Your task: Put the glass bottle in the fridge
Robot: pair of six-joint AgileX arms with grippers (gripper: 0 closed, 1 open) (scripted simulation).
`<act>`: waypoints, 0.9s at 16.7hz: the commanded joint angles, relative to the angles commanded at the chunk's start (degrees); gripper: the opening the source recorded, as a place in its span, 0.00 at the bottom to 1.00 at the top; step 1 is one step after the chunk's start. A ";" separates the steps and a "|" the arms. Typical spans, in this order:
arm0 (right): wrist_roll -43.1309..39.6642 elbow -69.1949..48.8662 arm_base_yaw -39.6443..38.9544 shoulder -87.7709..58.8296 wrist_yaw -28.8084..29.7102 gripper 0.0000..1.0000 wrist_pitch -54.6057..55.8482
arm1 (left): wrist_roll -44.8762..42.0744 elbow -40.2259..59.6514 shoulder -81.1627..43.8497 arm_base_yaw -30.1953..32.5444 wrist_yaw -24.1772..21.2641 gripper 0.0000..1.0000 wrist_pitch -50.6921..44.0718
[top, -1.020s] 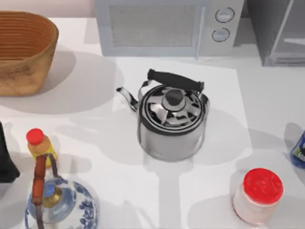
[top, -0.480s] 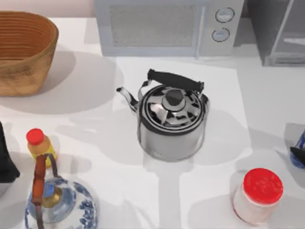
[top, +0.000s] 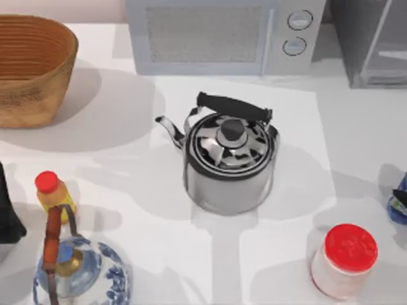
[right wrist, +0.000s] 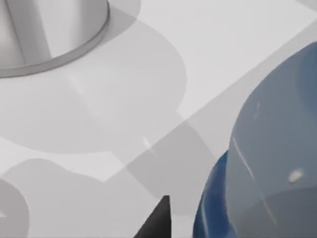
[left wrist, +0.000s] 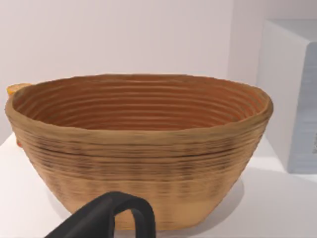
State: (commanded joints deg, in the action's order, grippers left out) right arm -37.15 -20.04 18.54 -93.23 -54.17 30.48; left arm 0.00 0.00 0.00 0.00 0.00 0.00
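The glass bottle (top: 400, 210) is deep blue and stands at the table's right edge, cut off by the top view's border. A dark tip of my right gripper (top: 401, 196) lies over its upper side. Seen from the right wrist, the bottle (right wrist: 262, 163) looms very close, with a black part of my right gripper (right wrist: 157, 221) just beside it and a thin gap between them. The fridge (top: 372, 41) is a grey box at the back right corner. My left gripper (left wrist: 113, 218) hangs parked in front of the basket, at the table's left edge (top: 6, 213).
A steel kettle (top: 230, 162) stands in the middle, its base (right wrist: 44, 34) well away from the bottle. A whitish red-lidded jar (top: 345, 260) sits front right. The microwave (top: 222, 35) is at the back, the woven basket (top: 32, 70) back left, and a yellow bottle (top: 54, 196) and blue-patterned teapot (top: 81, 274) front left.
A dark tip of my right gripper has come in from the right edge onto the glass bottle and shifted slightly farther back. Nothing else has moved.
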 joint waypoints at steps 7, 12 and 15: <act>0.00 0.00 0.00 0.00 0.00 0.01 0.00 | 0.00 0.00 0.00 0.00 0.00 1.00 0.00; 0.00 0.00 0.00 0.00 0.00 0.01 0.00 | 0.00 0.00 0.00 0.00 0.00 1.00 0.00; 0.06 -0.04 0.08 0.02 0.00 0.01 0.00 | 0.00 0.00 0.00 0.00 0.00 1.00 0.00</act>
State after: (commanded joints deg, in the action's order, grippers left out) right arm -37.09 -20.08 18.63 -93.21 -54.16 30.49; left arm 0.00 0.00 0.00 0.00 0.00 0.00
